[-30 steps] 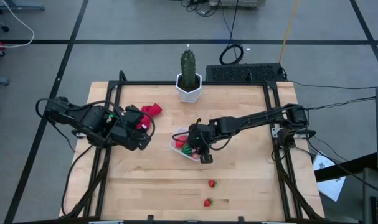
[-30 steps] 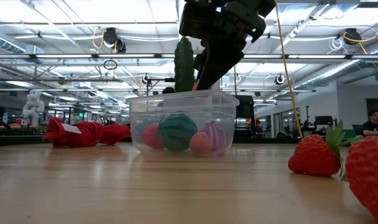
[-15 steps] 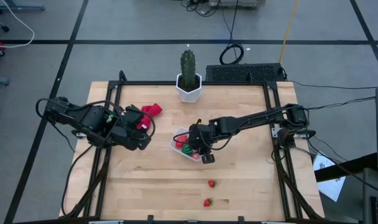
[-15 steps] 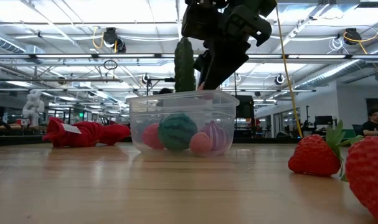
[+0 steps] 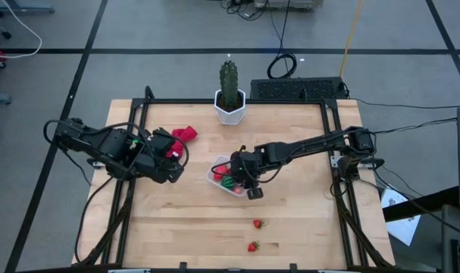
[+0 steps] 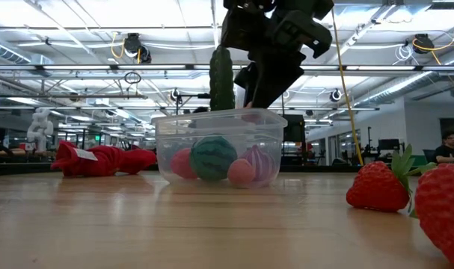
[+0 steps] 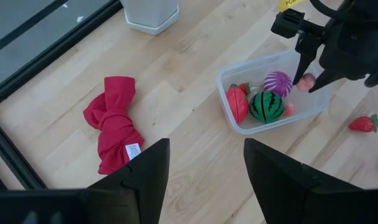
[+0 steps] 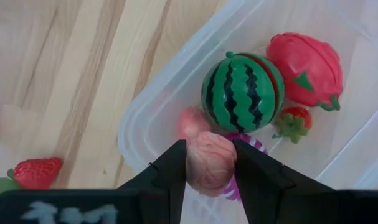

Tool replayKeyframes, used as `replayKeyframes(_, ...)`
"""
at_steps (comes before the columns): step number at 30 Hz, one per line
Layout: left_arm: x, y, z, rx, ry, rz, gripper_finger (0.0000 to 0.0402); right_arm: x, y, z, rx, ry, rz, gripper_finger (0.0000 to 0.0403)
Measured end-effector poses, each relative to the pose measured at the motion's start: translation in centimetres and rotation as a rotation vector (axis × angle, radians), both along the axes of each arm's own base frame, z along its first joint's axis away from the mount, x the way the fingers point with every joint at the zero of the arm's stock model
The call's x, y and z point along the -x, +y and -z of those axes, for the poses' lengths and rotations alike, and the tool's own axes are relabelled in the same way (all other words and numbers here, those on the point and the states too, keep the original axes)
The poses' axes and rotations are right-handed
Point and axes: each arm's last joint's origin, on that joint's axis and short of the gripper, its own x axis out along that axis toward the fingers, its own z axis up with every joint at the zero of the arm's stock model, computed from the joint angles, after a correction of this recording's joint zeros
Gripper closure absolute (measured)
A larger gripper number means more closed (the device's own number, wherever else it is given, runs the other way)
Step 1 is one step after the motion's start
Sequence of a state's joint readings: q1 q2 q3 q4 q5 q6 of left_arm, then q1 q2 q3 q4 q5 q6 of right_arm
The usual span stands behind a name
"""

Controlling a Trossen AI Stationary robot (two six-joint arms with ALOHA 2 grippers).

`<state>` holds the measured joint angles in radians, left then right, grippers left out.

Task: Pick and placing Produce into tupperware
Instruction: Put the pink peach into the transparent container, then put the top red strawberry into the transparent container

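Note:
The clear tupperware tub (image 5: 223, 176) (image 6: 215, 148) stands mid-table. Inside it lie a green striped ball (image 8: 241, 92), a red oval (image 8: 304, 62), a purple ball (image 7: 277, 82), a small strawberry (image 8: 294, 121) and a pink bit (image 8: 193, 121). My right gripper (image 8: 210, 165) (image 6: 249, 101) hangs just above the tub's rim, shut on another pink bit (image 8: 210, 160). Two strawberries (image 5: 258, 224) (image 5: 253, 246) lie on the table toward its near edge. My left gripper (image 7: 204, 180) (image 5: 173, 165) waits open above the table's left part, near the red cloth. My right gripper pinches the pink bit (image 8: 208, 155) between its two fingers (image 8: 176, 168), one on each side of it. The fingers come from above, slanting down over the tub. The bit is lifted clear, above the produce in the tub.
A red cloth (image 5: 183, 136) (image 7: 114, 127) lies left of the tub. A cactus in a white pot (image 5: 230, 95) stands at the far edge, with a keyboard (image 5: 298, 89) beyond the table's far right. Bare wood stretches along the near side around the strawberries.
My right gripper, still shut on the pink bit, has sunk slightly and drifted a little over the tub. The tub and its contents have stayed put.

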<state>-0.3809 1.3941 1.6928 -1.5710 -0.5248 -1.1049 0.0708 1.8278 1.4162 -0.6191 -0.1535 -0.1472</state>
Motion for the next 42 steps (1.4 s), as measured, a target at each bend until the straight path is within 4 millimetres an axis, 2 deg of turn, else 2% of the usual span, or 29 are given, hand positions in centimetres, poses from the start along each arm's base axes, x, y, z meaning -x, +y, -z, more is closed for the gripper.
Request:
replayKeyframes(18,0.00,0.00,-0.01,0.002,-0.002,-0.003,0.0192,0.06,0.00,0.03,0.021,-0.002,-0.043,0.0290)
replayKeyframes(30,0.00,0.00,-0.01,0.001,-0.002,-0.003,0.0192,-0.27,-0.33,-0.07,0.134,-0.042,0.011,0.0248)
replayKeyframes(42,0.00,0.00,-0.01,-0.002,0.000,0.002,0.0192,-0.22,-0.32,-0.62,0.157,-0.076,-0.034,0.0216)
